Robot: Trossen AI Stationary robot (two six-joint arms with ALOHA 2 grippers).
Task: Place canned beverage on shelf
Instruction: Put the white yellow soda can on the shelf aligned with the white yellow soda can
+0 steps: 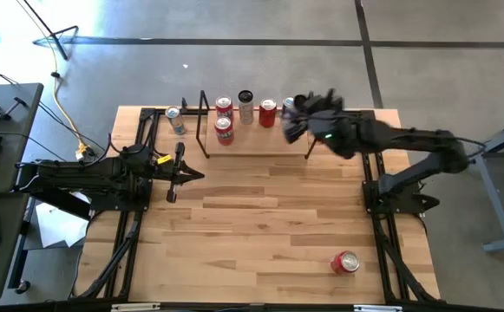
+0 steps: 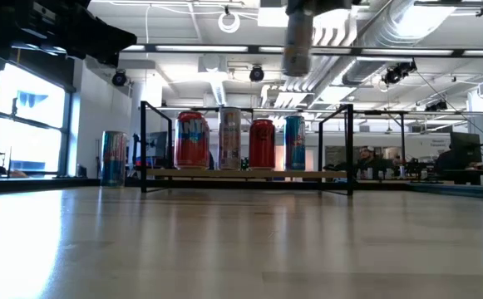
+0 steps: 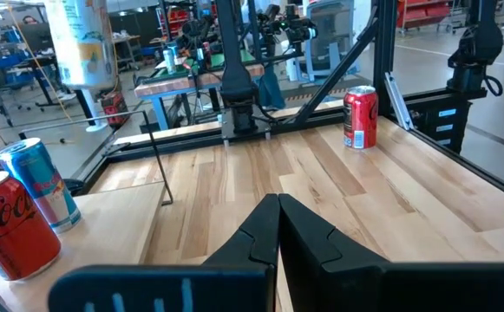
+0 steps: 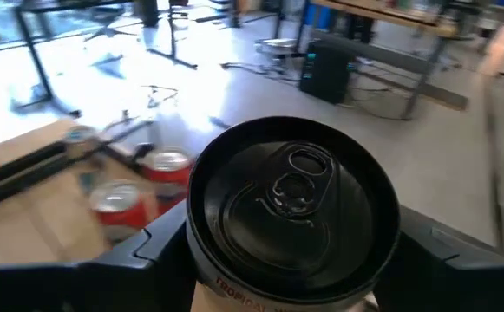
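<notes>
Pincer: right gripper (image 4: 291,260) clamps the black-topped can (image 4: 293,212) by its sides, above the shelf's (image 1: 256,149) right end.
Handling: rigid, smooth, probably slippery; thin wall, so grip mid-body.
Left gripper (image 3: 278,227): closed, idle at left.

Bright overhead lighting; window glare at low view's left; right wrist background motion-blurred.

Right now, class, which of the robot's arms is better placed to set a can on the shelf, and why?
The right. Its gripper already holds a black-topped can above the right end of the shelf. The left gripper rests empty, jaws shut, on the table's left side, away from the shelf.
</notes>
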